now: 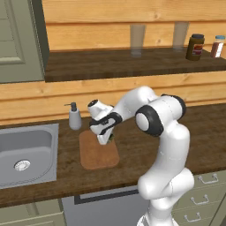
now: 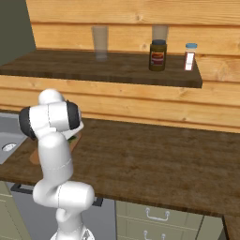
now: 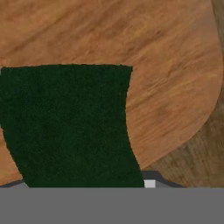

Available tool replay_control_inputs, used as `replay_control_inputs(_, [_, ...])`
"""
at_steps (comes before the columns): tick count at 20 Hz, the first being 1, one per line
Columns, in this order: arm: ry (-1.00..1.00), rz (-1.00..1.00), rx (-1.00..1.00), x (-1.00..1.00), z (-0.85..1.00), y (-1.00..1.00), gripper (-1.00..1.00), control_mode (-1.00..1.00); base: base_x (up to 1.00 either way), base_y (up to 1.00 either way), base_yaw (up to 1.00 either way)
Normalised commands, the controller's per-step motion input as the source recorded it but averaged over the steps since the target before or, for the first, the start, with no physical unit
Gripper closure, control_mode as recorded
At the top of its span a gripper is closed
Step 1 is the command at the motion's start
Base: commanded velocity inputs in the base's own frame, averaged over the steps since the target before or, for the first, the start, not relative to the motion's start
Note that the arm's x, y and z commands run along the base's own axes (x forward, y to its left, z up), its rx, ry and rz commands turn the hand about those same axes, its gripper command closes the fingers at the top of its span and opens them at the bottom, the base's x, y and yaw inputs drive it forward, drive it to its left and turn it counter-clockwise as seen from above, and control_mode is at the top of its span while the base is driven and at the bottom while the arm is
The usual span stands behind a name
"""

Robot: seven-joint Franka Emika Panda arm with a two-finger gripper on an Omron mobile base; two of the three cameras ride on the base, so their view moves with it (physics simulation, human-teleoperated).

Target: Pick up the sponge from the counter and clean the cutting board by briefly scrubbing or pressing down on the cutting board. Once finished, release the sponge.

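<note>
One gripper [image 1: 107,140] was clamped on the sponge [image 3: 70,127], pressed directly beneath it onto the board [image 1: 99,154] (near its far edge).

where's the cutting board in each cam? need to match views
Left base view: cutting board left of centre, between sink and arm.
Right base view: a sliver at left edge, behind the arm.
Hand view: fills the upper frame under the sponge.
Shared landmark: the sink.
</note>
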Motion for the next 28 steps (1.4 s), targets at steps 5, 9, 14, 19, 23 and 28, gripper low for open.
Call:
replay_control_inputs(5, [0.00, 0.02, 0.00, 0.63, 0.01, -0.05, 1.00, -1.00, 0.00, 0.00, 0.00])
replay_control_inputs(9, [0.00, 0.12, 0.00, 0.50, -0.55, -0.17, 1.00, -1.00, 0.00, 0.00, 0.00])
replay_control_inputs(14, [0.00, 0.03, 0.02, 0.03, -0.30, 0.16, 1.00, -1.00, 0.00, 0.00, 0.00])
replay_control_inputs(19, [0.00, 0.03, -0.03, 0.00, -0.15, 0.07, 1.00, -1.00, 0.00, 0.00, 0.00])
replay_control_inputs(23, [-0.03, 0.01, 0.01, -0.08, 0.00, 0.05, 1.00, -1.00, 0.00, 0.00, 0.00])
replay_control_inputs(28, [-0.11, 0.00, 0.05, -0.14, 0.27, 0.34, 1.00, -1.00, 0.00, 0.00, 0.00])
